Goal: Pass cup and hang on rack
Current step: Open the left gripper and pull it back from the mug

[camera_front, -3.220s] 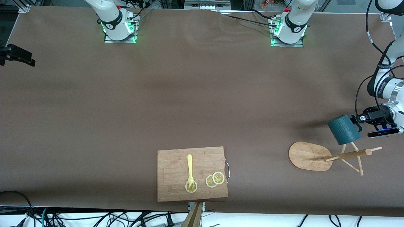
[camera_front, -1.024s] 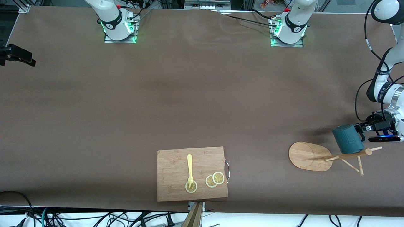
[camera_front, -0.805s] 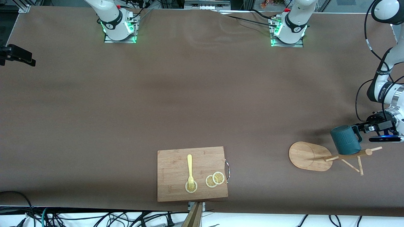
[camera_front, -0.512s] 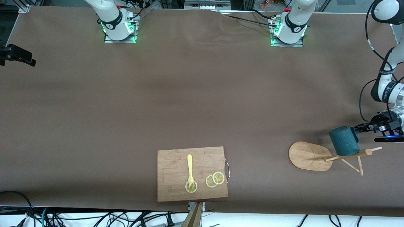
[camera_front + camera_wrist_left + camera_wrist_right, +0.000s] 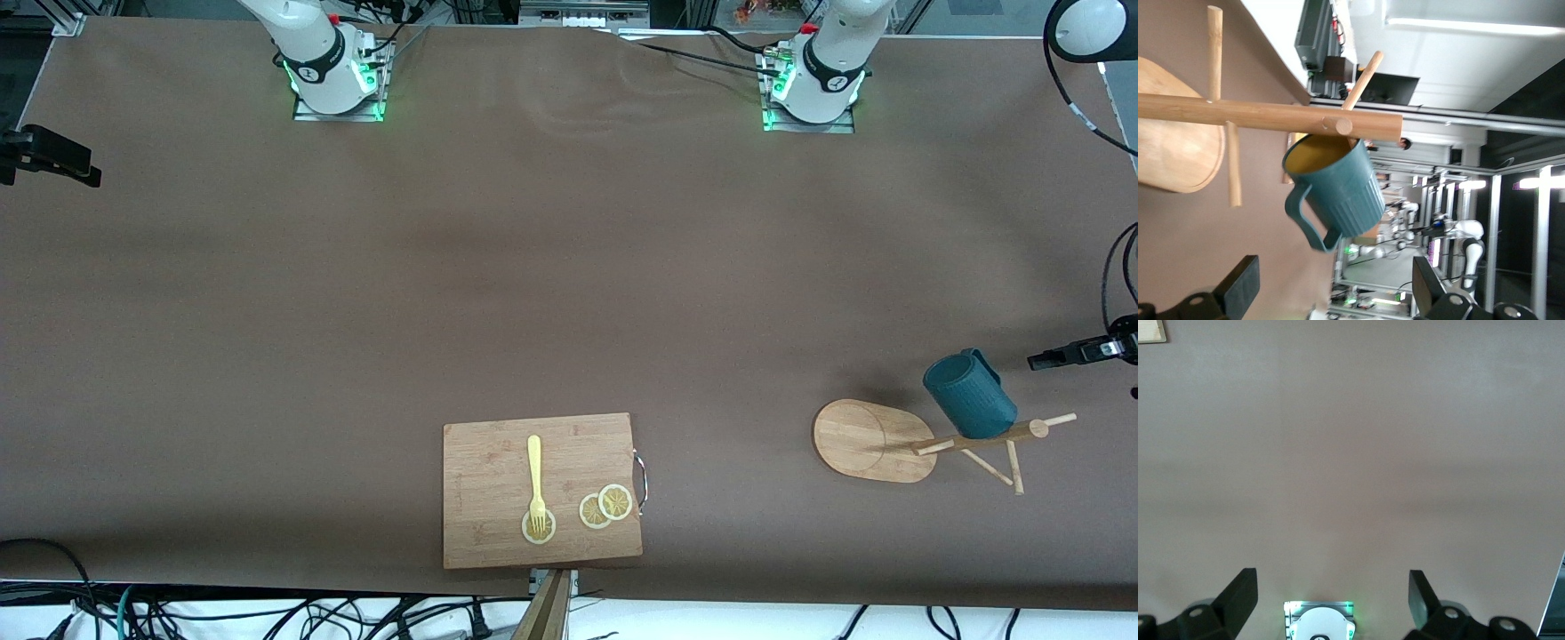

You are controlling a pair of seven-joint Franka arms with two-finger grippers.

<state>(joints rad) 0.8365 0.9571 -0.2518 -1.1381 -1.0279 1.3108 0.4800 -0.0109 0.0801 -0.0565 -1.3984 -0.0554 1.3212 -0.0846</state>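
Note:
The dark teal cup (image 5: pixel 969 397) hangs on the bamboo rack (image 5: pixel 976 437), its rim against the central post. In the left wrist view the cup (image 5: pixel 1341 193) sits under the post (image 5: pixel 1265 115), a peg seems to enter its yellow mouth, and its loop handle hangs free. The rack's oval base (image 5: pixel 864 440) rests on the table. My left gripper (image 5: pixel 1042 361) is open and empty, apart from the cup, at the left arm's end of the table; its fingers (image 5: pixel 1241 293) stand wide. My right gripper (image 5: pixel 1330 587) is open and empty, high over bare table, and shows at the left edge of the front view.
A rectangular wooden cutting board (image 5: pixel 498 462) lies near the table's front edge with a yellow fork (image 5: pixel 534 476) and lemon slices (image 5: pixel 606 507) on it.
My left gripper has let go of the cup's handle and drawn back from the rack. The cup has tilted a little and stays hanging on the rack.

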